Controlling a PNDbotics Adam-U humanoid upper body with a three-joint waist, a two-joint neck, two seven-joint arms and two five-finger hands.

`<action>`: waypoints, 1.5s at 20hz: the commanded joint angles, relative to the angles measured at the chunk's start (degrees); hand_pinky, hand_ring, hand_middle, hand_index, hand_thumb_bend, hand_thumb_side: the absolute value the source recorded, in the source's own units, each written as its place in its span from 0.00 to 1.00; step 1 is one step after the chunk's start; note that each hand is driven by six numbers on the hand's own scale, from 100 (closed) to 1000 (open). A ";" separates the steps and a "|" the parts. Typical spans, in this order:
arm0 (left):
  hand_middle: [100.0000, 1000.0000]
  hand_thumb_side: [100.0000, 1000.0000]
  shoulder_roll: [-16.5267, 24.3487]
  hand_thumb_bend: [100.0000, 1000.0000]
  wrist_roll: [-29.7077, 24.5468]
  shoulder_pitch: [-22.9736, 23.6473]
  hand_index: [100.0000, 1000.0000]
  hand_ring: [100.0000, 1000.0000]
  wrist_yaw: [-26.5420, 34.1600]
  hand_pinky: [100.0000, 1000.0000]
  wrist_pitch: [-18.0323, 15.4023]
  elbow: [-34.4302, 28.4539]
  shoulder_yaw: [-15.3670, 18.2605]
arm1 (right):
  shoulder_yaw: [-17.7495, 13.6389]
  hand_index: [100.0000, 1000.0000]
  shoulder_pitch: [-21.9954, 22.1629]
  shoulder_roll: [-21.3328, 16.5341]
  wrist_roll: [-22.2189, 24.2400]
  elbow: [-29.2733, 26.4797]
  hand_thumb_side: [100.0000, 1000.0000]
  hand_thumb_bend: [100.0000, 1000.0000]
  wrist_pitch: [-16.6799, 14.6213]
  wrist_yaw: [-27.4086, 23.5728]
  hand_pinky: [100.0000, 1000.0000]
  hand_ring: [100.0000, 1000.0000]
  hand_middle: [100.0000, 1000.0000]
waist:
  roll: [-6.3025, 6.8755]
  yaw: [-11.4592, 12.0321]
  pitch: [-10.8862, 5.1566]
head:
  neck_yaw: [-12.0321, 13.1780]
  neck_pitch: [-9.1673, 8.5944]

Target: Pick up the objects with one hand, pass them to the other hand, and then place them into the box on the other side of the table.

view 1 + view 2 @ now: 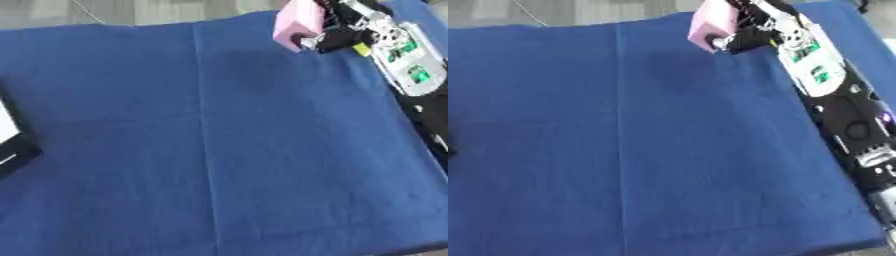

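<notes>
A pink block (pixel 294 25) is held above the far right part of the blue tablecloth. My right hand (pixel 337 30) is shut on it, fingers curled round its right side, and the right arm (pixel 824 75) runs down the right edge of the view. Part of the block is hidden by the fingers. A box (pixel 13 142) with a black rim and white inside shows at the left edge. My left hand is not seen in either view.
The blue cloth (pixel 210 150) covers the table, with fold lines running across and down its middle. Grey floor (pixel 131 12) shows beyond the far edge.
</notes>
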 commanded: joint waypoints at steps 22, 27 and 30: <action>0.62 0.42 4.20 0.47 -8.50 -3.55 0.77 0.62 0.87 0.71 -5.19 -11.77 -3.96 | 3.48 0.58 5.02 9.14 -4.38 -11.51 0.00 0.00 0.27 -6.14 0.78 0.70 0.54 | 0.75 -0.02 -3.23 | 1.47 0.46; 0.62 0.41 4.41 0.47 -10.70 -4.64 0.77 0.62 0.88 0.71 -5.83 -12.63 -4.82 | 4.90 0.58 5.82 10.94 -3.85 -12.65 0.00 0.00 -0.30 -6.23 0.78 0.70 0.54 | 0.68 0.06 -3.28 | 1.83 0.66; 0.62 0.41 4.45 0.47 -12.56 -5.78 0.77 0.62 0.54 0.71 -6.67 -12.79 -5.95 | 6.01 0.58 6.08 11.97 -3.06 -13.67 0.00 0.00 -0.64 -6.00 0.78 0.70 0.54 | 0.69 0.10 -3.36 | 2.08 0.74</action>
